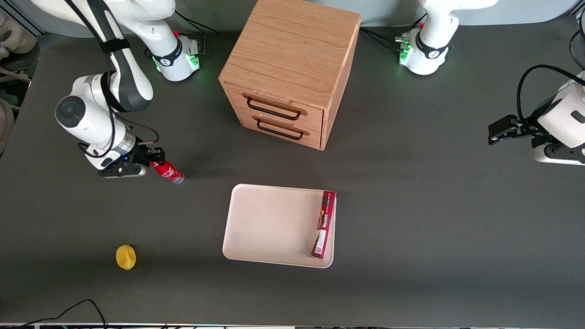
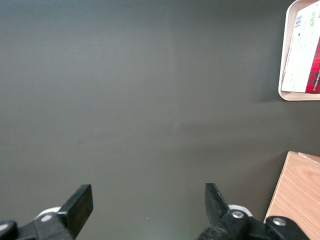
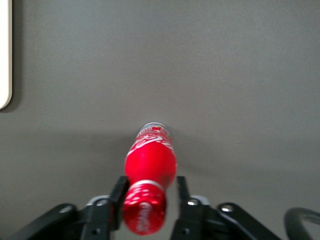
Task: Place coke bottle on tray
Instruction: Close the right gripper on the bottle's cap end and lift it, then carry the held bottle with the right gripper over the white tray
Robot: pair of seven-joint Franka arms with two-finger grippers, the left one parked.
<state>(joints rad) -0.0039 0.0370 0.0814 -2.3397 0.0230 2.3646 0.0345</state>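
Note:
The coke bottle (image 1: pixel 167 172) is small and red, with white script and a silvery base. It stands on the dark table, toward the working arm's end. My right gripper (image 1: pixel 155 161) is at its top and is closing on its neck and shoulder. In the right wrist view the gripper (image 3: pixel 151 184) has a black finger (image 3: pixel 119 192) on each side of the bottle (image 3: pixel 151 160), and the red cap points at the camera. The cream tray (image 1: pixel 269 224) lies flat mid-table, nearer the front camera than the bottle. Its edge shows in the right wrist view (image 3: pixel 4 55).
A long dark-red box (image 1: pixel 323 225) lies in the tray along the rim toward the parked arm's end. A wooden two-drawer cabinet (image 1: pixel 292 68) stands farther from the front camera than the tray. A yellow lemon-like object (image 1: pixel 125 257) sits near the table's front edge.

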